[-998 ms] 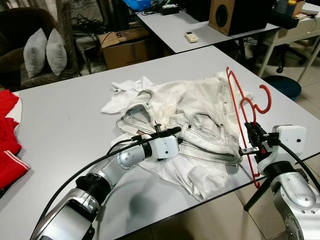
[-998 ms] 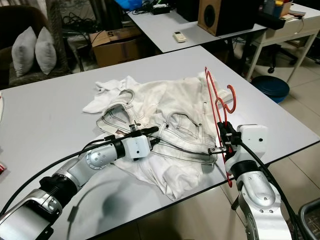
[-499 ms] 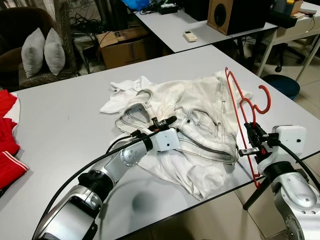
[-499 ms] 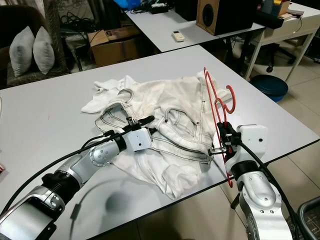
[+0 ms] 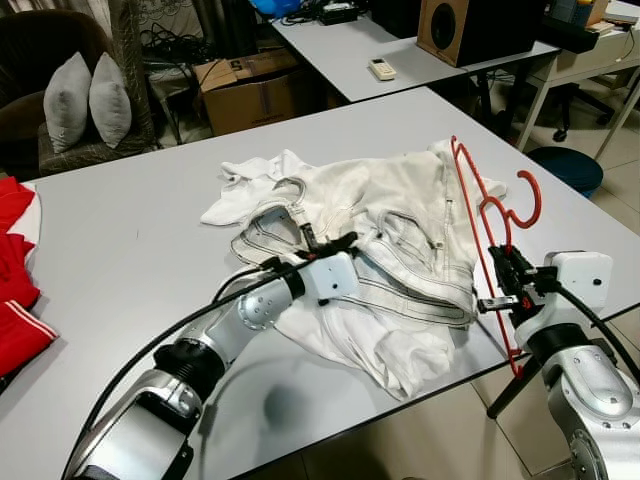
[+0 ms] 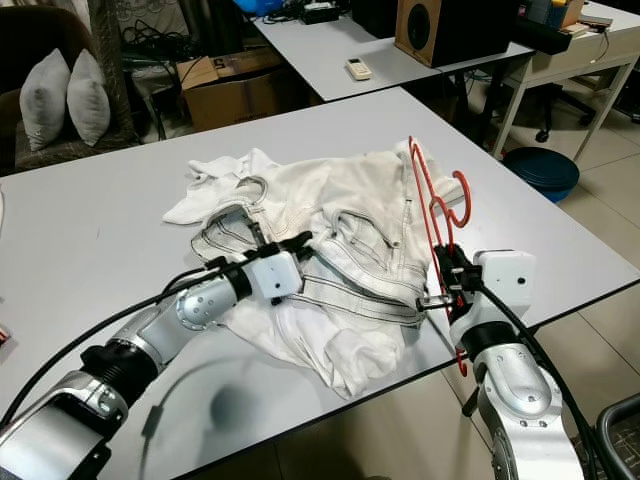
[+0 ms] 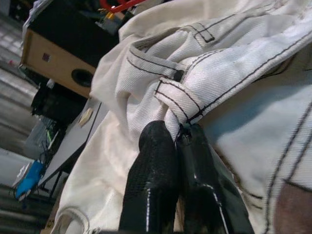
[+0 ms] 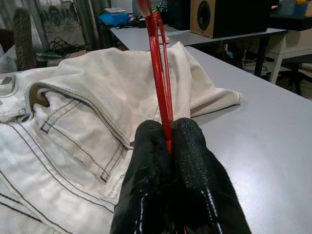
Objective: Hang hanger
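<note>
A red wire hanger (image 8: 158, 63) stands upright at the table's right edge. My right gripper (image 5: 500, 283) is shut on its lower part, and the hook (image 5: 537, 197) points right. White jeans (image 5: 400, 230) lie crumpled in the middle of the grey table (image 5: 130, 250), touching the hanger's left side. My left gripper (image 5: 326, 243) is shut on the jeans' waistband, and the wrist view has its fingertips (image 7: 158, 141) pinching a fold beside a belt loop (image 7: 178, 97).
Red cloth (image 5: 12, 270) lies at the table's left edge. Behind stand a second table with a remote (image 5: 382, 70) and a speaker (image 5: 470, 30), a cardboard box (image 5: 250, 95) and a chair with pillows (image 5: 85, 100). A blue bin (image 5: 563, 170) sits on the floor at right.
My left gripper has moved a little farther across the table with the waistband pinched in it, tugging the jeans. The right gripper and the hanger have stayed put.
</note>
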`<state>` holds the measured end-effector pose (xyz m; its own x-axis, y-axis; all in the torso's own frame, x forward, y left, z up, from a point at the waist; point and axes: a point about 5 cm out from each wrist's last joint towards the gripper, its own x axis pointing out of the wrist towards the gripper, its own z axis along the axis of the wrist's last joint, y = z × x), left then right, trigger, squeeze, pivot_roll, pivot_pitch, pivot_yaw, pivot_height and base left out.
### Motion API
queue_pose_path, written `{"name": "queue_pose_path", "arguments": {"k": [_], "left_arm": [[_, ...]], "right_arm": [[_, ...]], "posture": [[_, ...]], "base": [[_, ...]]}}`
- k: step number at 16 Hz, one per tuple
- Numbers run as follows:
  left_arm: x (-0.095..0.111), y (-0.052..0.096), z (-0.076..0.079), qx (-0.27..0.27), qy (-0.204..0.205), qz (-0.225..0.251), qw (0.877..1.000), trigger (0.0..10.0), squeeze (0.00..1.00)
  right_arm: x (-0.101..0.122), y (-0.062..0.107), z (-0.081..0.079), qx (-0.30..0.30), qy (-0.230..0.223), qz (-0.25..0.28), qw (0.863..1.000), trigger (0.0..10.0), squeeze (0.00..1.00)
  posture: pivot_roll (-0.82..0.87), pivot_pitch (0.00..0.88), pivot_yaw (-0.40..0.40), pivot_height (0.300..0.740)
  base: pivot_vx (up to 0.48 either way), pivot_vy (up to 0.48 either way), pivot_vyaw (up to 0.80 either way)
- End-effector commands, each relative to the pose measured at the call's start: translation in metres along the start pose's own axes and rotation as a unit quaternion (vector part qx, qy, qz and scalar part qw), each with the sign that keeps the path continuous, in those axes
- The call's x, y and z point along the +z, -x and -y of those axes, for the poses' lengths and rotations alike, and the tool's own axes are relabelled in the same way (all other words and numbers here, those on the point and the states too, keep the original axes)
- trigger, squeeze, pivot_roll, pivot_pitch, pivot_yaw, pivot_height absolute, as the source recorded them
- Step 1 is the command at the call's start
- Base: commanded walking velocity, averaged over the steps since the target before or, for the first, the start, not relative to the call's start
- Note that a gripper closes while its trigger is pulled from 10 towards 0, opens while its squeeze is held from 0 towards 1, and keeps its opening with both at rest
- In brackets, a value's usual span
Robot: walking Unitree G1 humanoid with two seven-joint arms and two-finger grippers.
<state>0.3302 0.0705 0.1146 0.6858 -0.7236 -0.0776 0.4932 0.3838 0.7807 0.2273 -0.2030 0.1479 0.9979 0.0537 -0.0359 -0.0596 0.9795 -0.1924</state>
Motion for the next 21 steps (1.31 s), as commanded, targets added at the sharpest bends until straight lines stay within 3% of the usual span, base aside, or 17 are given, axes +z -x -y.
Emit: {"name": "queue_pose_path", "arguments": {"k": [1,4,5,7,8,9,11,13,15,16,18,19,21], "left_arm": [[-0.003,0.001,-0.014,0.019,0.006,-0.008,1.000,0.0,0.00],[0.000,-0.002,-0.029,0.025,0.023,-0.007,0.999,0.0,0.00],[0.007,-0.005,-0.049,0.042,0.042,0.002,0.998,0.0,0.00],[0.011,-0.007,-0.067,0.058,0.050,0.005,0.997,0.0,0.00],[0.016,-0.010,-0.094,0.090,0.060,0.007,0.994,0.0,0.00],[0.017,-0.010,-0.100,0.096,0.060,0.008,0.994,0.0,0.00],[0.020,-0.008,-0.126,0.126,0.070,0.007,0.990,0.0,0.00],[0.010,0.010,-0.174,0.209,0.103,-0.023,0.972,0.0,0.00],[0.006,0.025,-0.199,0.250,0.099,-0.041,0.962,0.0,0.00],[0.006,0.043,-0.225,0.292,0.080,-0.052,0.952,0.0,0.00],[0.010,0.069,-0.258,0.338,0.034,-0.072,0.938,0.0,0.00],[0.025,0.087,-0.284,0.351,-0.018,-0.072,0.933,0.0,0.00],[0.043,0.089,-0.297,0.347,-0.045,-0.053,0.935,0.0,0.00]], "right_arm": [[0.004,0.000,-0.001,0.001,0.003,0.012,1.000,10.0,0.00],[0.015,0.003,0.000,0.047,-0.030,0.049,0.997,10.0,0.00],[0.022,0.011,0.001,0.099,-0.028,0.059,0.993,10.0,0.00],[0.026,0.016,0.000,0.135,-0.027,0.065,0.988,10.0,0.00],[0.026,0.020,0.001,0.152,-0.013,0.060,0.986,10.0,0.00],[0.026,0.021,0.002,0.151,-0.010,0.057,0.987,10.0,0.00],[0.023,0.017,0.009,0.121,-0.010,0.054,0.991,10.0,0.00],[0.029,0.010,0.008,0.108,-0.016,0.074,0.991,10.0,0.00],[0.032,0.007,0.008,0.107,-0.017,0.084,0.991,10.0,0.00],[0.036,0.004,0.009,0.103,-0.020,0.094,0.990,10.0,0.00],[0.039,-0.002,0.008,0.101,-0.030,0.106,0.989,10.0,0.00],[0.040,-0.006,0.004,0.107,-0.037,0.113,0.987,10.0,0.00],[0.040,-0.010,0.001,0.109,-0.045,0.118,0.986,10.0,0.00]], "posture": [[-0.24,0.000,0.110,0.740],[-0.23,0.000,0.119,0.740],[-0.23,0.000,0.131,0.740],[-0.23,0.000,0.140,0.740],[-0.24,0.000,0.151,0.740],[-0.24,0.000,0.152,0.740],[-0.24,0.000,0.157,0.740],[-0.24,0.000,0.160,0.740],[-0.23,0.000,0.157,0.740],[-0.22,0.000,0.148,0.740],[-0.21,0.000,0.140,0.740],[-0.19,0.000,0.131,0.740],[-0.16,0.000,0.129,0.740]], "base": [[0.000,0.000,0.00],[0.000,0.000,0.00],[0.000,0.000,0.00],[0.000,0.000,0.00],[0.000,0.000,0.00],[0.000,0.000,0.00],[0.000,0.000,0.00],[0.000,0.000,0.00],[0.000,0.000,0.00],[0.000,0.000,0.00],[0.000,0.000,0.00],[0.000,0.000,0.00],[0.000,0.000,0.00]]}}
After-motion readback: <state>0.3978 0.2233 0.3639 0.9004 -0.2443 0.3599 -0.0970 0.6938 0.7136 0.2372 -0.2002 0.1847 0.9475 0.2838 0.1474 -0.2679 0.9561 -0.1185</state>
